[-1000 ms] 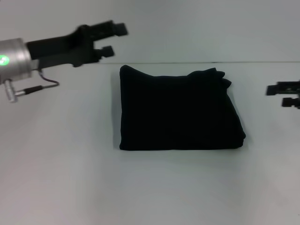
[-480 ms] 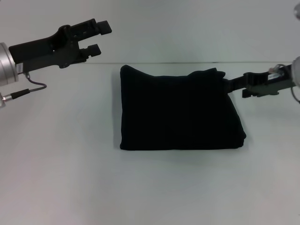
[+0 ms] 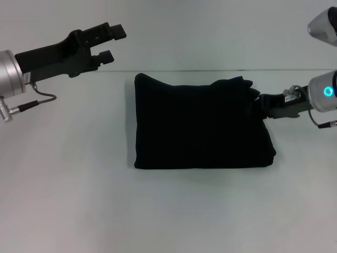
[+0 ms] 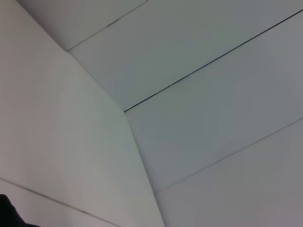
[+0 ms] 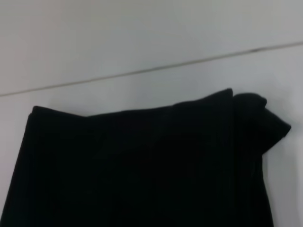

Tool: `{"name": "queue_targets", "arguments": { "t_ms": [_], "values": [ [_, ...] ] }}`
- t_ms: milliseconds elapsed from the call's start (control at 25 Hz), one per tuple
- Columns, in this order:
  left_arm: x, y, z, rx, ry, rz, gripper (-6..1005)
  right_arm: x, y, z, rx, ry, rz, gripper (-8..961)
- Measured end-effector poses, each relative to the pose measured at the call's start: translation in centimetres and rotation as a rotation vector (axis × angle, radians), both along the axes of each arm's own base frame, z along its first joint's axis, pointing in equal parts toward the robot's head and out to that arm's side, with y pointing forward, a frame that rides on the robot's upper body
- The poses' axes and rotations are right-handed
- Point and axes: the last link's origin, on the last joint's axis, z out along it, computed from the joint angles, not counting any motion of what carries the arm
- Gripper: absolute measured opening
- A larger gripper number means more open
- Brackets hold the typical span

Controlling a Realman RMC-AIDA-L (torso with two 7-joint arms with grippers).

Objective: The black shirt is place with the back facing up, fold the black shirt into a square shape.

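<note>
Black shirt, folded, on white table; two grippers present.

Table [image 3: 68,200]: white, bare around the cloth. Black shirt [image 3: 200,124]: centre of table, folded into a near-square block, edges even except a bunched, lumpy corner at 2 o'clock; no lettering visible. Left gripper [image 3: 111,42]: at 10 o'clock from the shirt, raised, well apart from it, fingers spread with nothing between them. Right gripper [image 3: 259,103]: at 3 o'clock, low, tip against the shirt's bunched right edge; whether its fingers are spread or pinching cloth cannot be told.
</note>
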Motion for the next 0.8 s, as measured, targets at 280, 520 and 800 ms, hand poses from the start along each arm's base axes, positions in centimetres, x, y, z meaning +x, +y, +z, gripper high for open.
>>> {"name": "queue_targets", "arguments": {
  "t_ms": [280, 520, 800],
  "values": [
    [-0.1, 0.1, -0.1, 0.006, 0.001, 0.009, 891, 0.3, -0.3, -0.2, -0.009, 0.001, -0.010, 379],
    [-0.1, 0.2, -0.2, 0.012, 0.002, 0.015, 891, 0.5, -0.7, -1.2, -0.026, -0.011, -0.014, 378],
    [-0.1, 0.4, -0.4, 0.018, -0.015, 0.015, 891, 0.6, -0.8, -1.5, -0.014, 0.001, -0.016, 325]
  ]
}}
